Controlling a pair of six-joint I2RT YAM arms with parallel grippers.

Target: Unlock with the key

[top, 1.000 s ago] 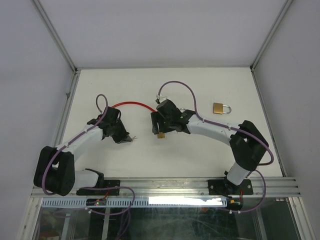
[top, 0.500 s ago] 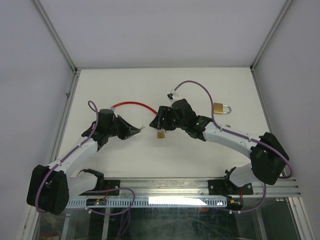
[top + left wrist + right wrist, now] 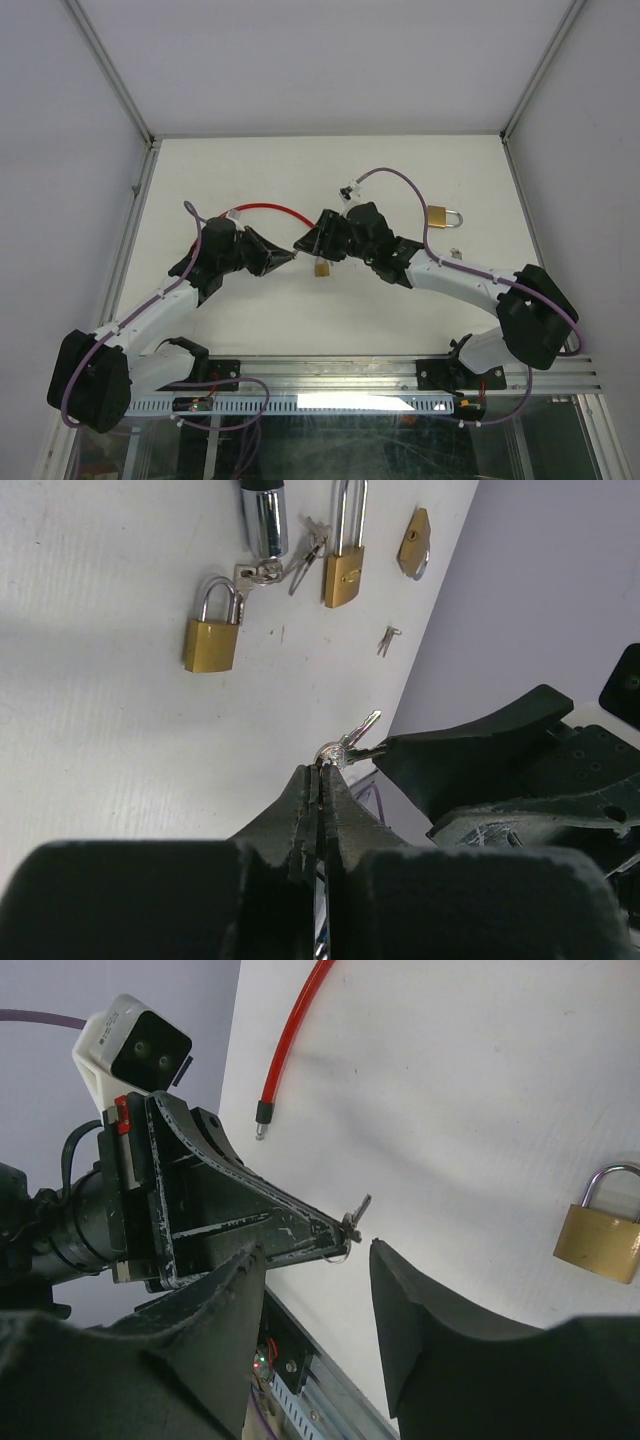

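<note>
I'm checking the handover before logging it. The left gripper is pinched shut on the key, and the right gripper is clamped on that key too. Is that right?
Not quite. The left gripper is pinched shut on the key, but the right gripper is not clamped on it. Its jaws stand apart, open beside the key, as the right wrist view shows.
</note>
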